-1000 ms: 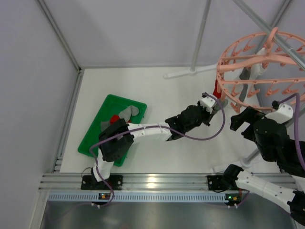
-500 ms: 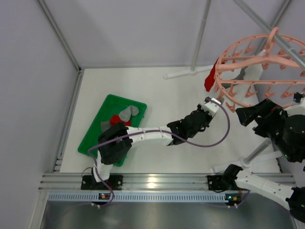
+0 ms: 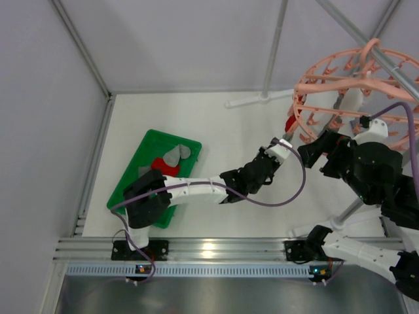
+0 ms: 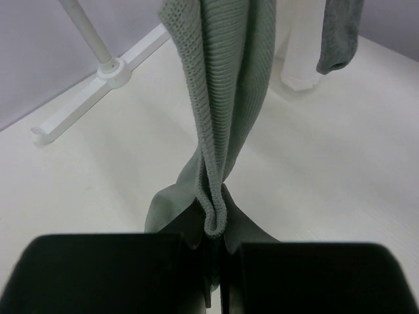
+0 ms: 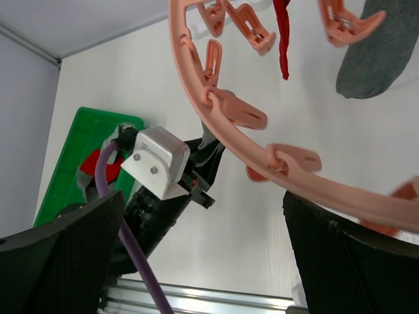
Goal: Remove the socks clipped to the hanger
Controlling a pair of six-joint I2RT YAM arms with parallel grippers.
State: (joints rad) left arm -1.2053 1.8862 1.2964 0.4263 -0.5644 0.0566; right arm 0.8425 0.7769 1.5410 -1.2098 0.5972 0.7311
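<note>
The salmon-pink hanger (image 3: pixel 315 84) hangs at the right, and its ring (image 5: pixel 196 88) with dangling clips crosses the right wrist view. My left gripper (image 3: pixel 287 140) is shut on the lower end of a grey sock (image 4: pixel 222 98) that hangs taut from above, with the jaws (image 4: pixel 213 261) pinching its folded edge. A red sock (image 3: pixel 290 123) (image 5: pixel 282 33) and another grey sock (image 5: pixel 376 55) (image 4: pixel 340 33) are clipped to the ring. My right gripper (image 3: pixel 322 157) is wide open (image 5: pixel 203 206) just below the ring's near edge and holds nothing.
A green tray (image 3: pixel 127 180) at the left holds grey and red socks (image 3: pixel 171 157), and it also shows in the right wrist view (image 5: pixel 72 150). The white stand foot (image 3: pixel 258 98) (image 4: pixel 108 69) lies behind. A white item (image 3: pixel 350 98) hangs inside the hanger. Frame poles cross the upper right.
The right arm has swung left and up, bringing its open gripper under the hanger's near edge. The hanger has barely moved. The left gripper has shifted slightly, still gripping the grey sock.
</note>
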